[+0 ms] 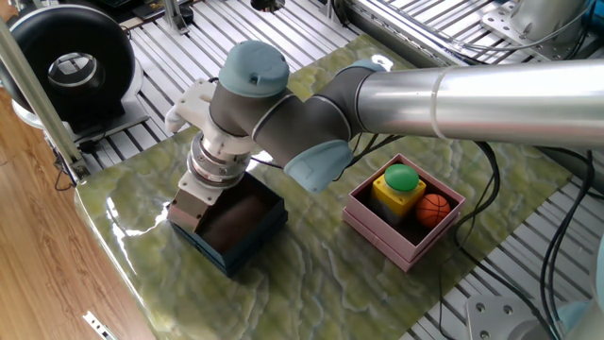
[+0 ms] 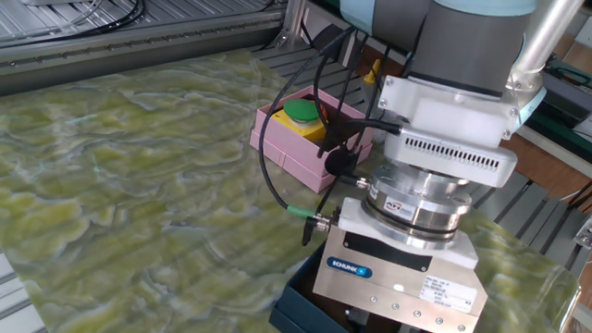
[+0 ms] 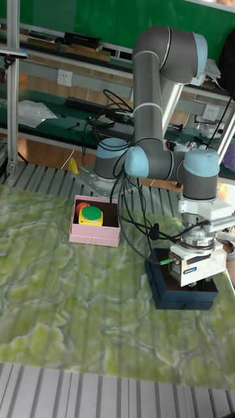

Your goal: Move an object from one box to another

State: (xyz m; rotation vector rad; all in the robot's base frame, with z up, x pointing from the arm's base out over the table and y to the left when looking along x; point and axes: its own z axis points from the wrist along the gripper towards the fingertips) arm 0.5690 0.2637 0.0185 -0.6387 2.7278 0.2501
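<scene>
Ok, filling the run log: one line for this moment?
gripper: down in navy box | jaws: hidden | pink box: green-topped yellow block, orange ball

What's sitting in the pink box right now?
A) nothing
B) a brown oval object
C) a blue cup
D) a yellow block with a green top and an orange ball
D: the pink box holds a yellow block with a green top beside an orange ball.

high oblique, close low, frontal (shared boxes)
</scene>
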